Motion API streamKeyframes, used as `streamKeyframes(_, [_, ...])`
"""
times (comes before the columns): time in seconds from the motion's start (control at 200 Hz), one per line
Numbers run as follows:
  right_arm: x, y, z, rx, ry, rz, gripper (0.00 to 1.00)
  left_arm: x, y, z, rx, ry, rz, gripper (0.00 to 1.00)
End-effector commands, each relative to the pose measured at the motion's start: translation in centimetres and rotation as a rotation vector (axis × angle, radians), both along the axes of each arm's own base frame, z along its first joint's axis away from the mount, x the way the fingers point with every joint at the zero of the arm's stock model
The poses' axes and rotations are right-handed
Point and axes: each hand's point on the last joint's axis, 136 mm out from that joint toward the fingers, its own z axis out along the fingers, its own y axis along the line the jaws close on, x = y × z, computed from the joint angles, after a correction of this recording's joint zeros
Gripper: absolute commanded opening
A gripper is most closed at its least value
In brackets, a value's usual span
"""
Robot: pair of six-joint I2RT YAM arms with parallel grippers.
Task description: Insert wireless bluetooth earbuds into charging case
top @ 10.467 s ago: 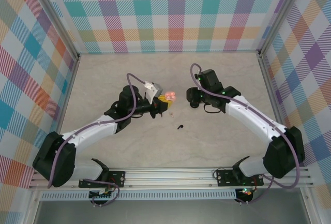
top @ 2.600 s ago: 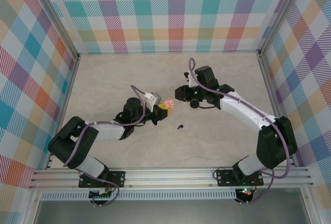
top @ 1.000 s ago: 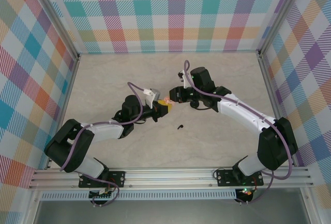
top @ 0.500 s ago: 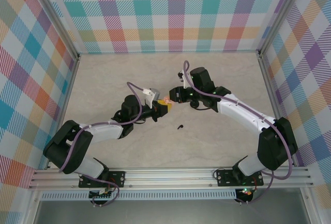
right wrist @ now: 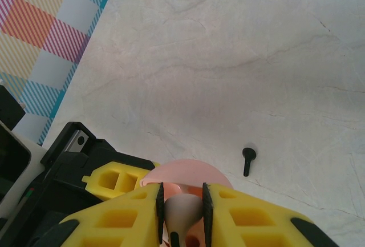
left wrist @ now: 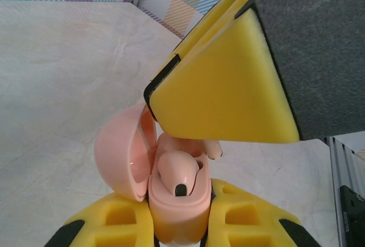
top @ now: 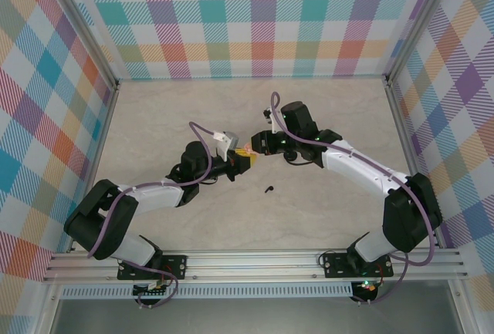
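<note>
My left gripper (top: 242,161) (left wrist: 179,219) is shut on the base of a pink charging case (top: 248,152) (left wrist: 178,204), held up off the table with its round lid (left wrist: 118,158) (right wrist: 188,173) swung open. One pale pink earbud (left wrist: 178,170) sits in a socket of the case. My right gripper (top: 259,148) (right wrist: 181,202) is shut on a second pale pink earbud (right wrist: 183,208), whose stem tip (left wrist: 214,151) hangs right at the case's open top. A small black earbud (top: 268,190) (right wrist: 247,160) lies loose on the table, in front of both grippers.
The pale marble tabletop (top: 324,110) is walled by checked panels on three sides, with metal rails (top: 255,261) along the near edge. The two arms meet tip to tip at the table's centre.
The right gripper has crept slightly left, closer over the open case, still holding its earbud. The left gripper and the case have stayed put.
</note>
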Motion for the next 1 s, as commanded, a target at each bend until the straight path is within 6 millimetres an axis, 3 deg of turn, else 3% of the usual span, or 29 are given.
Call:
streamKeyframes(0.0, [0.1, 0.3, -0.1, -0.006, -0.008, 0.004, 0.26, -0.1, -0.7, 2.5, -0.041, -0.045, -0.015, 0.13])
streamKeyframes(0.535, [0.9, 0.4, 1.4, 0.044, -0.071, -0.056, 0.26, 0.2, -0.7, 2.3, -0.047, -0.013, -0.001, 0.13])
streamKeyframes(0.995, [0.9, 0.4, 1.3, 0.043, -0.103, -0.078, 0.26, 0.6, -0.8, 3.0, -0.078, 0.012, 0.015, 0.13])
